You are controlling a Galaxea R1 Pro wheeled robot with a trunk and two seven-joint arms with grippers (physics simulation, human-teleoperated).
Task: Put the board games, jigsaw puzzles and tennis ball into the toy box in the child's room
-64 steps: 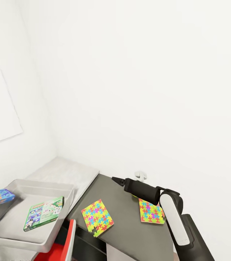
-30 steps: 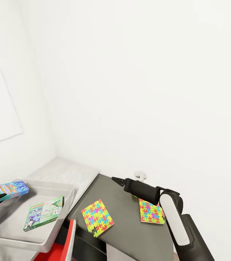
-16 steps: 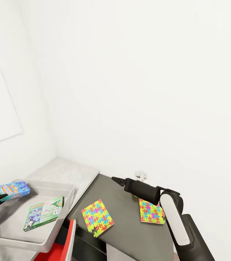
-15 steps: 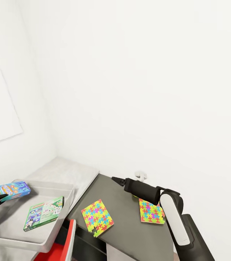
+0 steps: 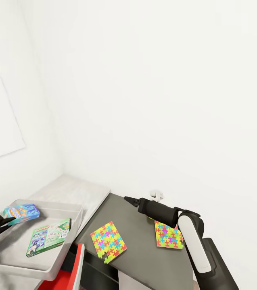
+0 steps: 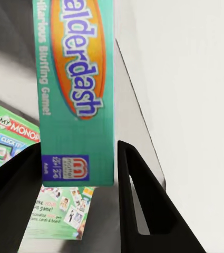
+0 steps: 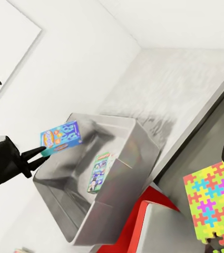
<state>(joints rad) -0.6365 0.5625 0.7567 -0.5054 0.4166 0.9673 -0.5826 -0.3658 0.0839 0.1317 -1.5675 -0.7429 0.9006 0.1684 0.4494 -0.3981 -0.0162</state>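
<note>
While left claw (image 5: 8,219) clamps teal board game (image 5: 22,211) over toy box (image 5: 59,249), right claw's state unclear.

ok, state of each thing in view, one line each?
Balderdash board game: held by left gripper, above the toy box
Monopoly board game: flat inside toy box
Near jigsaw puzzle: flat on table, overhanging its edge
Far jigsaw puzzle: flat on table

The toy box (image 5: 59,209) looks like smooth, dull grey plastic. Both board games, the teal one (image 6: 75,89) and the green one (image 5: 49,237), show glossy printed card. The jigsaw puzzles (image 5: 108,241) look matt and flat-coloured. The table (image 5: 136,237) is smooth, dark, satin. The left gripper (image 6: 75,211) fingers (image 6: 140,200) look like matt black plastic.
</note>
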